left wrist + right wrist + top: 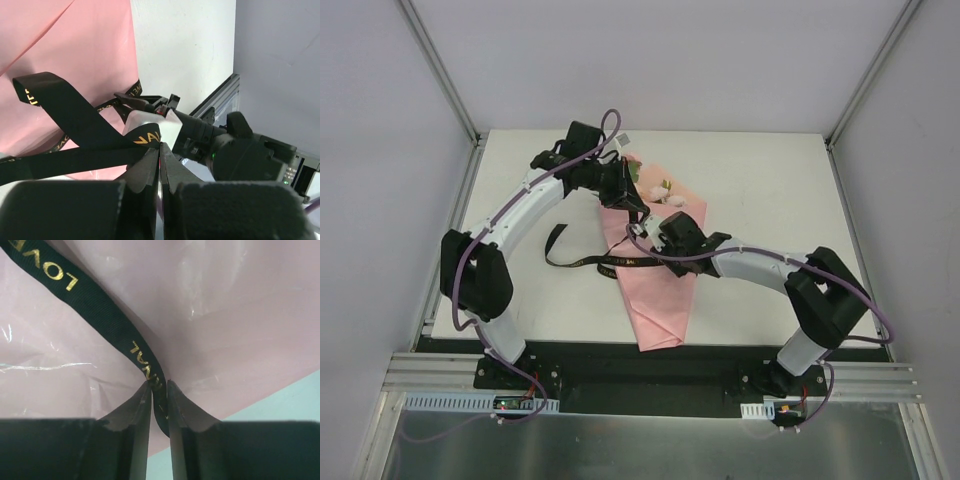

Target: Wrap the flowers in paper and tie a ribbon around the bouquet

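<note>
**Pinching the ribbon (580, 263) at two points over the bouquet (655, 295)**

The left claw (161, 147) is clamped flat on the black strap near the wide end of the cone, where the flowers (663, 190) stick out. The right claw (159, 385) stands narrow, with the same strap nipped between its fingers directly above the paper (225, 315). Two grips on one strap probably let one side anchor while the other leads the band round for the tie.

The bouquet lies mid-desk between the arms, its narrow tip pointing at the near edge. A slack loop of ribbon trails onto the desk (770, 190) left of the cone.

Bare surface lies to the left, to the right and beyond the blossoms, so there is room to swing outward. The tight spot is between the claws themselves, since the right wrist sits just beside the left fingers. The cone's tip is also close to the near edge, so a pull toward the bases could drag it off.
</note>
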Tool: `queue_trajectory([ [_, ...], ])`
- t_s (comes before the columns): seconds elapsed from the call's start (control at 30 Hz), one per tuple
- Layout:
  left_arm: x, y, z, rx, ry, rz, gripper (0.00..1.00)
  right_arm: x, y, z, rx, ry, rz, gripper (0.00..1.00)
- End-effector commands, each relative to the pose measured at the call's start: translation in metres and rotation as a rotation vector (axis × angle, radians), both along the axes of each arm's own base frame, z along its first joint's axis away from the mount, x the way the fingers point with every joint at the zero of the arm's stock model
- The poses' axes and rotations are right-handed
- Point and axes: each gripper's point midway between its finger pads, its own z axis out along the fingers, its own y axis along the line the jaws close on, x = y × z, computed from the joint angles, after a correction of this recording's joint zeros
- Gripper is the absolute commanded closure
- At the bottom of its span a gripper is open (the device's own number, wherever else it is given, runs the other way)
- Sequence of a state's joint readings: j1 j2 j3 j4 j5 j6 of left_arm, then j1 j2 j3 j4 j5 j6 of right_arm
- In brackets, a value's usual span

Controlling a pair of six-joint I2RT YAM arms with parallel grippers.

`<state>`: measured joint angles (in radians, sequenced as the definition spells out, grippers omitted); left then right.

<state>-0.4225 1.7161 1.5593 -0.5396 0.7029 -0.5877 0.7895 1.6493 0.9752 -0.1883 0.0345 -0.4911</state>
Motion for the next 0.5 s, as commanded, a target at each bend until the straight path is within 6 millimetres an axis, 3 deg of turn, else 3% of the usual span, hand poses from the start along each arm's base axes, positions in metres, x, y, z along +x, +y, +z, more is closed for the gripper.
queue_trajectory([
  [0.0,-0.003,-0.016,0.006,-0.028,-0.021,-0.070,1.00,0.007,0.006,0.032,0.052,-0.141,-0.034,0.82],
  [0.13,0.005,-0.023,-0.019,0.059,-0.014,-0.031,1.00,0.002,0.004,0.048,0.081,-0.157,-0.055,0.91],
  [0.23,0.000,-0.041,-0.035,0.079,0.012,-0.068,1.00,-0.004,-0.004,0.058,0.096,-0.183,-0.077,0.97],
  [0.33,-0.009,-0.057,-0.052,0.100,0.041,-0.117,0.97,-0.004,-0.010,0.072,0.137,-0.244,-0.112,1.00],
  [0.47,-0.019,-0.068,-0.074,0.165,0.035,-0.164,0.93,-0.011,-0.020,0.073,0.176,-0.272,-0.140,1.00],
])
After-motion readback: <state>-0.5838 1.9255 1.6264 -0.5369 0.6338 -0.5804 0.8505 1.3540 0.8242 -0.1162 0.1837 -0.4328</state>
